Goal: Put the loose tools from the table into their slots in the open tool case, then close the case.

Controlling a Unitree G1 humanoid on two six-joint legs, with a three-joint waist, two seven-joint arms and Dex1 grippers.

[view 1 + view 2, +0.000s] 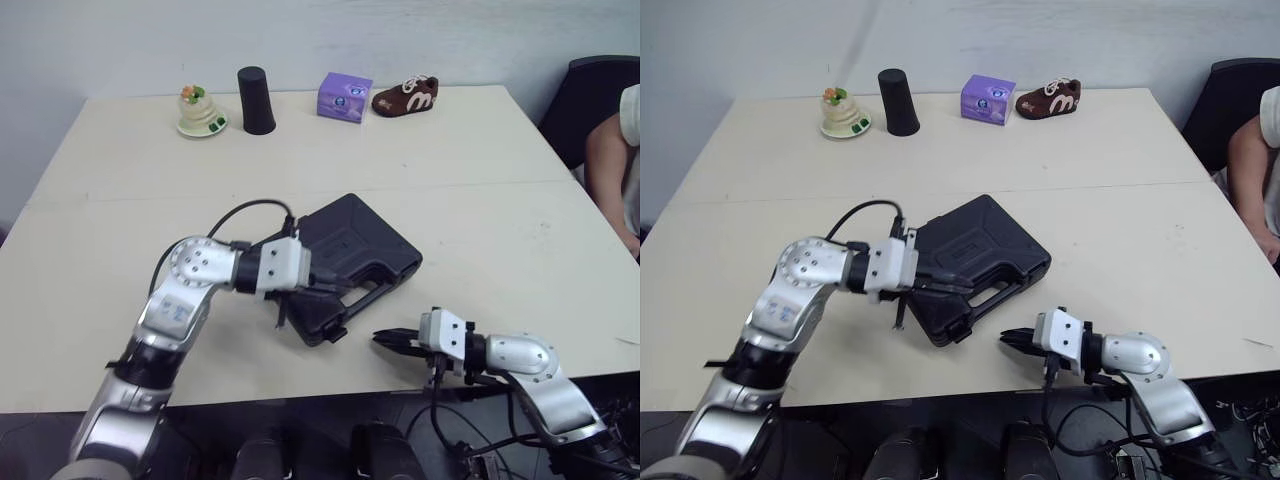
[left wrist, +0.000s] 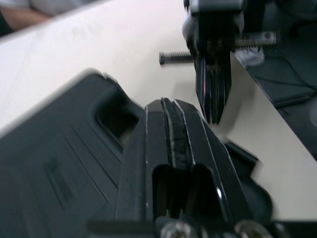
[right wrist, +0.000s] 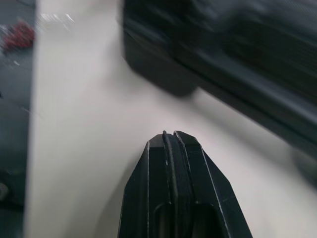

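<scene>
The black tool case lies with its lid down in the middle of the table, handle side toward me. My left gripper is shut with nothing in it, its fingers lying over the case's near edge by the handle. Shut and empty too, my right gripper hovers just above the table near the front edge, a short way right of the case's near corner and pointing left toward it. It also appears in the left wrist view as the right gripper beyond the case. I see no loose tools on the table.
Along the far edge stand a small figurine, a black cup, a purple box and a brown toy shoe. A person's arm and a dark chair are at the table's right side.
</scene>
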